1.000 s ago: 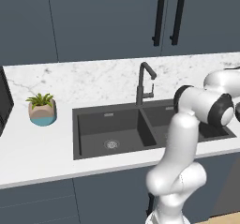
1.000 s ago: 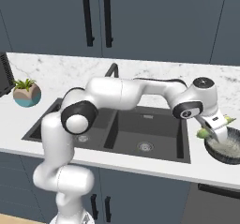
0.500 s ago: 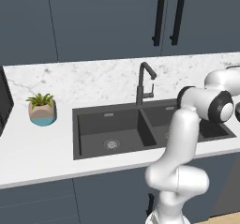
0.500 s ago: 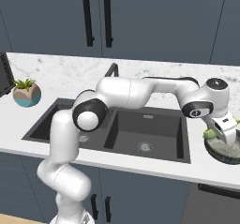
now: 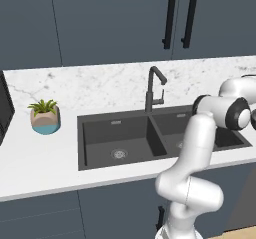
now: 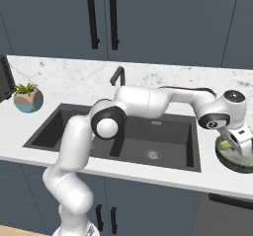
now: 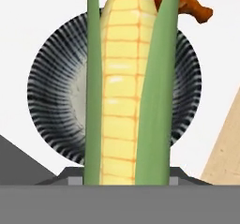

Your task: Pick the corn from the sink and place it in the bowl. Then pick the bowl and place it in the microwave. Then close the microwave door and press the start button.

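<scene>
My gripper (image 6: pixel 236 142) is shut on the corn (image 6: pixel 225 145), a yellow cob with green husk leaves, and holds it just above the bowl (image 6: pixel 238 162) on the counter right of the sink (image 6: pixel 163 137). Through the hand view the corn (image 7: pixel 123 87) runs up the middle, with the ribbed dark bowl (image 7: pixel 52 96) directly behind it. The fingertips show on either side of the cob's base. The dark double sink (image 5: pixel 120 133) lies left of the arm, both basins bare. A dark appliance edge (image 5: pixel 4 108) shows at the counter's far left; I cannot tell if it is the microwave.
A tall black faucet (image 5: pixel 155 85) stands behind the sink. A small potted plant (image 5: pixel 45 118) sits on the marble counter to the left. Dark cabinets with black handles (image 6: pixel 101 18) hang above. The counter goes on past the bowl.
The arm has swung further right and lowered slightly, bringing the held corn over the bowl. The grip has stayed the same.
</scene>
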